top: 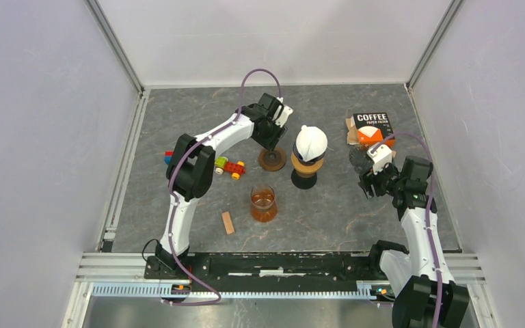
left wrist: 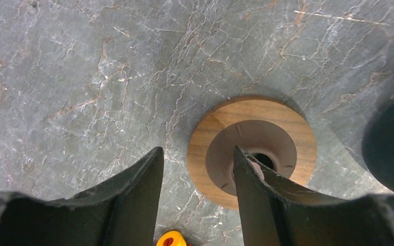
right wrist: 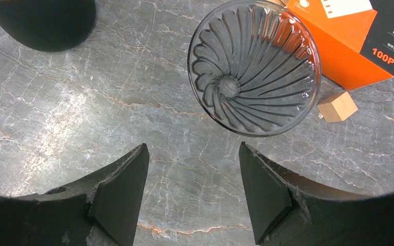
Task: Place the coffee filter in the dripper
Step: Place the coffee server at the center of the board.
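Right wrist view first: my right gripper [right wrist: 193, 151] is wide open and holds nothing. Just past its fingers sits the glass dripper [right wrist: 254, 66], mouth up and bare, with no paper in it. Behind the dripper lies the orange filter box [right wrist: 354, 41], with a small wooden cube [right wrist: 337, 106] beside it.

Left wrist view: my left gripper [left wrist: 197, 152] is open and empty too. It hangs over a round wooden ring [left wrist: 267, 108], with one finger above the ring's edge.

From the top camera, the coffee filter [top: 311, 142] is the white cone on a dark stand [top: 305, 179], between my two arms. I think its point faces up, but I can't be sure from this high. It is just to the right of my left gripper, so that arm is nearer to it. The dripper lies farther off to the filter's right, close to my right gripper. So I think the filter has to travel to the right, across to the dripper — a short reach for my left arm to pick it up, and a longer carry after that.
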{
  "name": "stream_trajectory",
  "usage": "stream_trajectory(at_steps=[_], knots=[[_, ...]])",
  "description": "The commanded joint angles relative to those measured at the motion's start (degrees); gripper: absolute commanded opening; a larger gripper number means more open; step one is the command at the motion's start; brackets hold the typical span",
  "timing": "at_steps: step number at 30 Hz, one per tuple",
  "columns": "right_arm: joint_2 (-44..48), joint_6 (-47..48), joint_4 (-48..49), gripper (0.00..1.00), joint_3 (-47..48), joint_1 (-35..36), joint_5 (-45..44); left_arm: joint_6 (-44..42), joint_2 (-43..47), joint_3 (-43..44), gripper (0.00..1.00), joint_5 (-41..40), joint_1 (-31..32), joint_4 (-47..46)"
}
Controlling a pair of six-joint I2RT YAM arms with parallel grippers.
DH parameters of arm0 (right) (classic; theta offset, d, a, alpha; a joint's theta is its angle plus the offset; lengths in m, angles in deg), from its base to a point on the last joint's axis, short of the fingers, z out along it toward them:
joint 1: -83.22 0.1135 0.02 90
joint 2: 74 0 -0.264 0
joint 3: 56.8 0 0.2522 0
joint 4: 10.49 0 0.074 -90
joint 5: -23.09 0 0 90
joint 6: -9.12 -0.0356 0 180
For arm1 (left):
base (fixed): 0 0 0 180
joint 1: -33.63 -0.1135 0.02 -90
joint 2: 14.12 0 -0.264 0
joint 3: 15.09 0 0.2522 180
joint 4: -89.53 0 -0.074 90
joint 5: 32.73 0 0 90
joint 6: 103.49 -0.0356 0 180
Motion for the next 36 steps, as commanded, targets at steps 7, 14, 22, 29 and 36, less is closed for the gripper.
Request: stream_trajectory(at_steps=[7, 14, 22, 29, 36], knots=[[0.36, 1.37, 0.7, 0.72, -0.47, -0.21, 1.06, 3.54, -1.97, 1.58, 0.55, -3.22, 1.19, 0.9], [0.26, 1.35, 0.48, 0.72, -0.56, -0.21, 1.17, 3.58, 0.19, -1.55, 0.54, -4.31, 1.02, -1.46], [0.22, 1.33, 0.13, 0.73, -0.56, -0.17, 1.33, 6.03, 9.68, -6.83, 0.56, -0.75, -0.82, -7.83], [-0.18, 1.29, 0.0, 0.73, -0.39, -0.17, 1.74, 6.39, 9.55, -9.62, 0.56, 1.55, -0.65, -7.57], [-0.74, 1.7, -0.23, 0.73, -0.42, -0.17, 1.77, 6.02, 5.42, -9.03, 0.57, 2.57, 0.18, -5.95]])
